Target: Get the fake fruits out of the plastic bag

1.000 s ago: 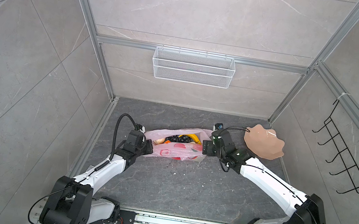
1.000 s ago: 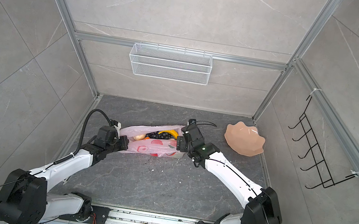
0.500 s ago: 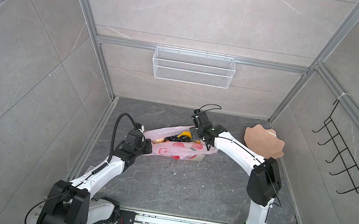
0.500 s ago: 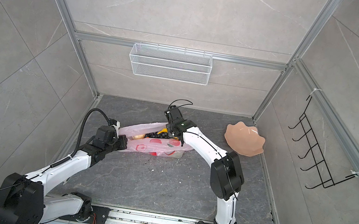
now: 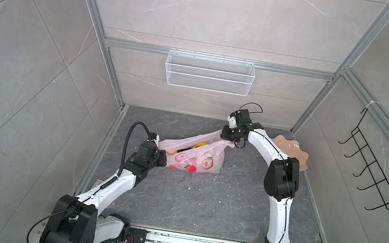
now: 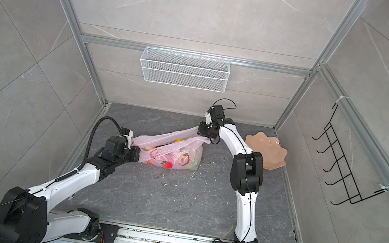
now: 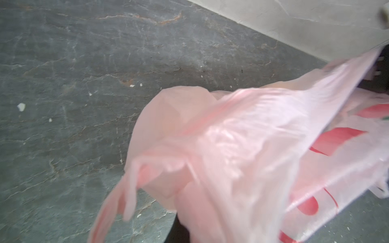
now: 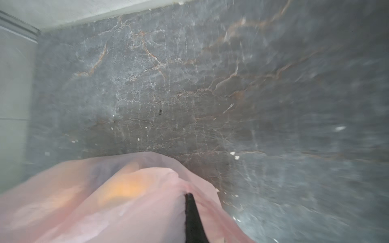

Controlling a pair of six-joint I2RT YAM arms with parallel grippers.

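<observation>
As both top views show it, the plastic bag (image 5: 197, 160) lies on the dark desk (image 5: 201, 207), a little left of the middle of the frame, stretched between the two arms. The left hand (image 5: 163, 159) is clamped on the bag's left end. The right hand (image 5: 227, 136), higher and more to the right, is closed on a handle and holds it tight. Through the open mouth some fake fruits (image 5: 199, 145) show, clearest a yellow banana (image 6: 179, 140); the others are mostly hidden. A peach plate (image 6: 271, 153) sits at the right edge, apart from the bag.

In the left wrist view the blurred bag fills the lower right, and one dark fingertip shows at bottom centre, partly behind it.

In the right wrist view one black fingertip (image 8: 192, 216) presses the film at bottom centre, beside an orange-yellow patch (image 8: 126, 187) behind the plastic.

I judge that the thin film may tear or slip if the pull grows. Both hands are occupied, so releasing one may collapse the mouth. Tipping the bag may send the fruits rolling away.
</observation>
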